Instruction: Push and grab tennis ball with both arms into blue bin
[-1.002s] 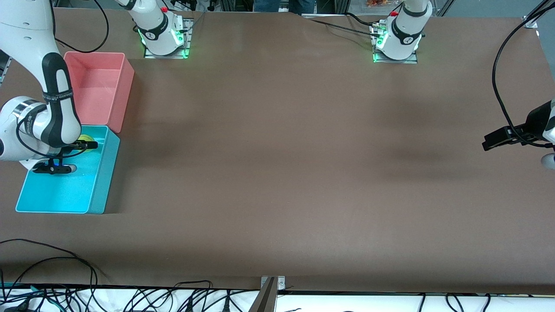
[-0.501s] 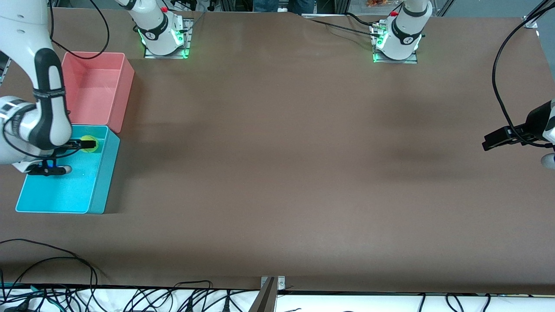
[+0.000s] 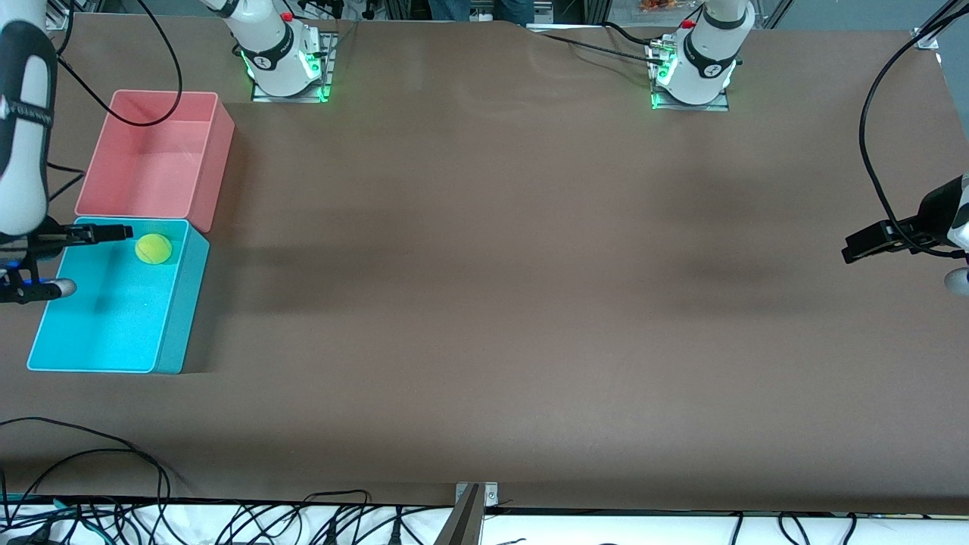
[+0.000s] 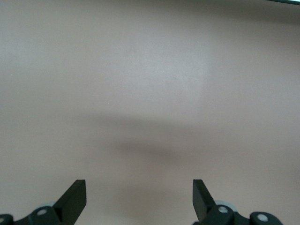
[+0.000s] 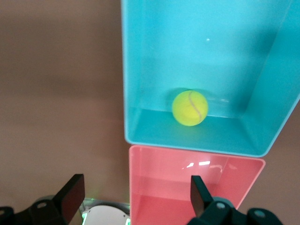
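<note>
- Front view showed me the small fuzzy yellow-green tennis ball (image 3: 154,248) lying free inside the cyan rectangular plastic bin (image 3: 182,318), in the corner nearest the pink plastic bin (image 3: 214,163), which stood touching the cyan one on the side farther from the camera.
- I read the right end effector (image 3: 98,233) as spread and empty, holding nothing, up in the air over the cyan bin's outer rim, with the ball just beside its fingertips but apart from them.
- From the right wrist view, the ball (image 5: 190,108) sat against the bin wall (image 5: 140,126) next to the pink bin (image 5: 197,187); the two dark fingers (image 5: 70,197) framed the picture, wide apart, with the ball well clear below them.
- In my judgement the drop was done and the step in hand was pulling the right arm away; doing it well meant rising straight up before swinging, so no finger clipped the thin rim or nudged either bin.
- The left end effector (image 3: 870,244) waited over bare brown desk (image 3: 484,303) at the left arm's end, well apart from the bins; its wrist view showed its fingers (image 4: 75,199) spread with only desk below.
</note>
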